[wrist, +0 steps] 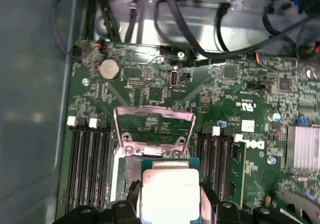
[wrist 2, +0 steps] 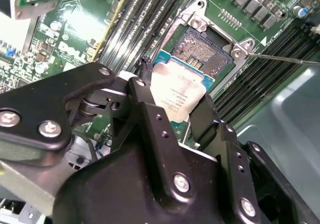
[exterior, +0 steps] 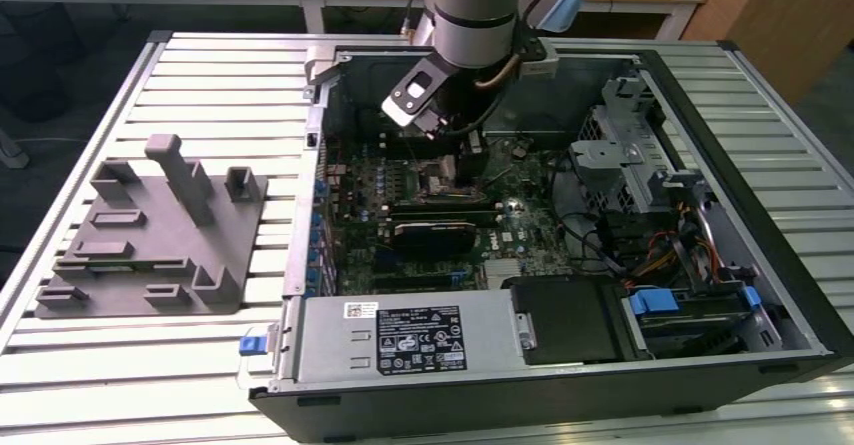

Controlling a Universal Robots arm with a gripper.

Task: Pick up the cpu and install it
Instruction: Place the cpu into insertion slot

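The cpu (wrist 2: pixel 176 89) is a small square chip with a silvery top and a green rim. My gripper (wrist 2: pixel 172 102) is shut on it, a black finger (wrist 2: pixel 141 91) pressing on each of two opposite sides. The chip hangs over the near part of the open socket (wrist 2: pixel 202 51), whose pin field shows beyond it. In the first wrist view the cpu (wrist: pixel 170 193) sits between the fingertips of the gripper (wrist: pixel 170 200), below the raised metal socket frame (wrist: pixel 153 126). In the exterior view the gripper (exterior: pixel 449 170) reaches down into the computer case over the motherboard (exterior: pixel 514 210).
The open computer case (exterior: pixel 787 295) lies on a slatted table (exterior: pixel 200 75). A grey plastic fixture (exterior: pixel 147 235) stands at the exterior view's left. Memory slots (wrist: pixel 90 159) flank the socket. A power supply (exterior: pixel 400 335), drive cage (exterior: pixel 627 155) and cables (wrist: pixel 200 13) crowd the case.
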